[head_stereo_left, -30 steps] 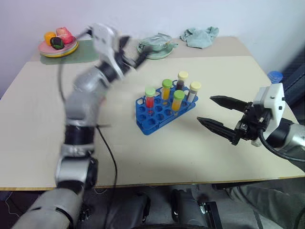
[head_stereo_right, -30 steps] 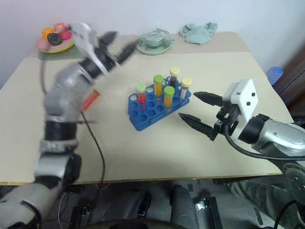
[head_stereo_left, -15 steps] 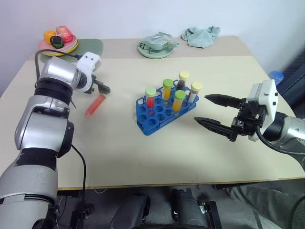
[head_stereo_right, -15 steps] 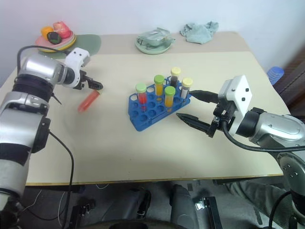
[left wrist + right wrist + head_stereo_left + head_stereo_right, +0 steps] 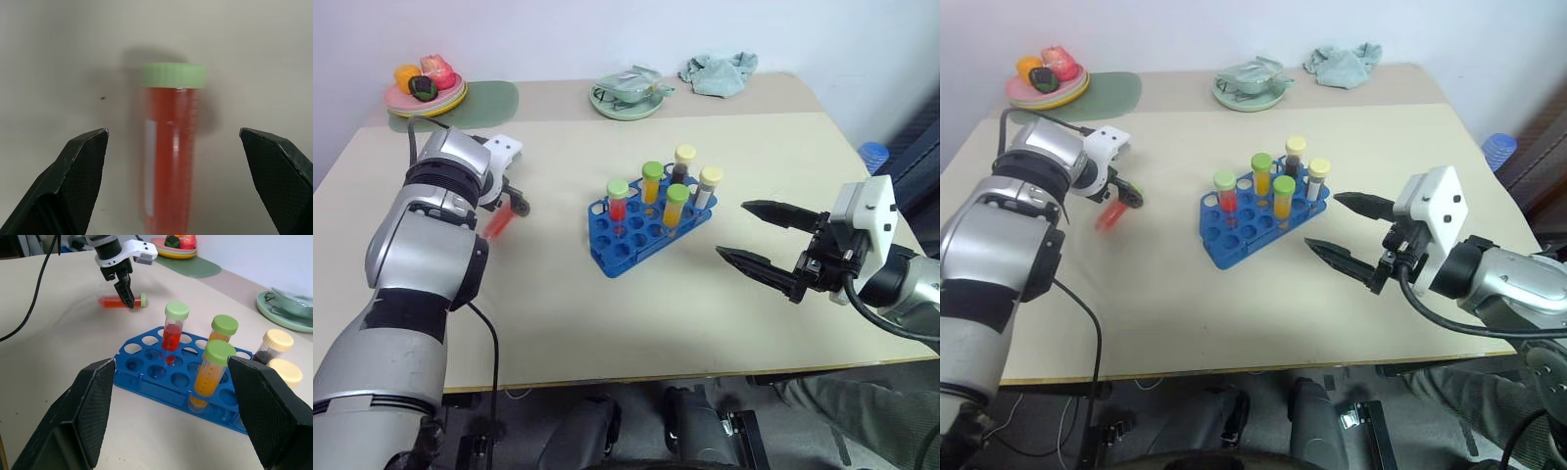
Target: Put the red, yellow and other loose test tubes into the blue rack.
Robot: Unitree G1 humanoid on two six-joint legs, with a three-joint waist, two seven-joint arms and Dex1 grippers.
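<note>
**Left gripper spread over a loose red tube; right gripper waits open beside the rack**

The left arm reaches out over the left side of the table [image 5: 607,323], its forearm bent in and its wrist tipped downward. The left gripper [image 5: 176,147] points down at a loose red tube [image 5: 168,156] with a light green cap. The tube lies flat on the tabletop, well to the left of the blue rack [image 5: 631,245]. In the left wrist view the two black fingers [image 5: 78,171] stand wide apart, one on each side of the tube, and neither touches it. From the right wrist view one of these fingers sits just in front of the lying tube, near its capped end.

The right arm is held out level over the right side of the table, its gripper [image 5: 769,240] pointing toward the rack and near its right end. Its fingers are spread wide and hold nothing.

The rack sits at an angle near the middle of the table. Five capped tubes stand upright in it: a red one with a green cap [image 5: 618,201], two orange-yellow ones with green caps [image 5: 652,184] [image 5: 676,208], a dark one with a pale yellow cap [image 5: 684,164], and another with a pale yellow cap [image 5: 708,186].

Along the far edge of the table sit a plate of fruit [image 5: 426,86], a pale green dish [image 5: 626,95] and a crumpled cloth [image 5: 718,70].
</note>
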